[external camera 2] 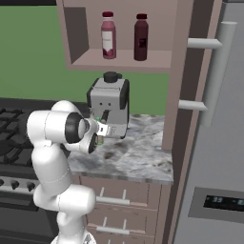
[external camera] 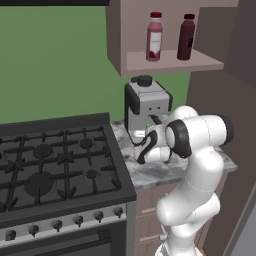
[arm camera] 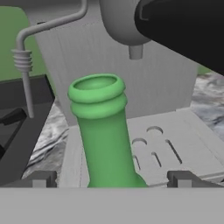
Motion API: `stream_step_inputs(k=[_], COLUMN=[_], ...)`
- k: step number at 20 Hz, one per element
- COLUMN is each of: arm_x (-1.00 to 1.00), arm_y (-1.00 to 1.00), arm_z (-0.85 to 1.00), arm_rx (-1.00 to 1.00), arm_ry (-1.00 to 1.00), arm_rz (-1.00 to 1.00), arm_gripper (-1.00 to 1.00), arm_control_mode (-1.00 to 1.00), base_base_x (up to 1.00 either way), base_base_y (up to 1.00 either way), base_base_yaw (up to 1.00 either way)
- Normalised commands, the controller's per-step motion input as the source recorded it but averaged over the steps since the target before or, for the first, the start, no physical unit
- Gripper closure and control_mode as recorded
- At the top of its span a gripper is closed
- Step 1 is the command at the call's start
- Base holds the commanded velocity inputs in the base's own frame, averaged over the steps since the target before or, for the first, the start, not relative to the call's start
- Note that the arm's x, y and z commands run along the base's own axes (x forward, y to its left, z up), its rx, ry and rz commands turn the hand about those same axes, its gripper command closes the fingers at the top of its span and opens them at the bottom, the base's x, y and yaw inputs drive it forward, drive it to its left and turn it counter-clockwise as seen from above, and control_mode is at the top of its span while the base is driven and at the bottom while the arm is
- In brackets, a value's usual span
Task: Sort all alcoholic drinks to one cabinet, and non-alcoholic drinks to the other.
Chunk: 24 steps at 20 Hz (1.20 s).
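step: we go for the green bottle (arm camera: 107,131) | tool (arm camera: 111,178): spread wide, fingers either side of its neck, nothing pinched | bottle upright before the coffee machine (arm camera: 131,83) on the bench (external camera 2: 138,157) | next: we close on the neck, lift clear

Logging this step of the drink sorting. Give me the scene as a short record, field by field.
gripper: gripper open, one finger tip on each side of the green bottle's neck, not closed on it
green bottle: green bottle upright in front of the coffee machine
open cabinet shelf: pink bottle and maroon bottle upright, side by side, apart
counter: marble counter right of the stove
amber bottle: cannot tell where
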Motion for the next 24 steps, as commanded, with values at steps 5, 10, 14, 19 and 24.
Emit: stream_step_inputs(k=[5, 10, 14, 19, 24], arm_x=[0.17, 0.08, 0.02, 0.01, -0.11], arm_y=[0.0, 0.0, 0.0, 0.0, 0.0], arm_z=[-0.13, -0.07, -0.01, -0.02, -0.11], arm_rx=[0.0, 0.0, 0.0, 0.0, 0.0], arm_ry=[0.08, 0.13, 0.04, 0.0, 0.0], arm_rz=[0.0, 0.0, 0.0, 0.0, 0.01], arm_gripper=[1.0, 1.0, 1.0, 1.0, 1.0], arm_control_mode=[-1.0, -1.0, -1.0, -1.0, -1.0], base_base_x=[0.0, 0.0, 0.0, 0.0, 0.0], base_base_y=[0.0, 0.0, 0.0, 0.0, 0.0], base_base_yaw=[0.0, 0.0, 0.0, 0.0, 0.0])
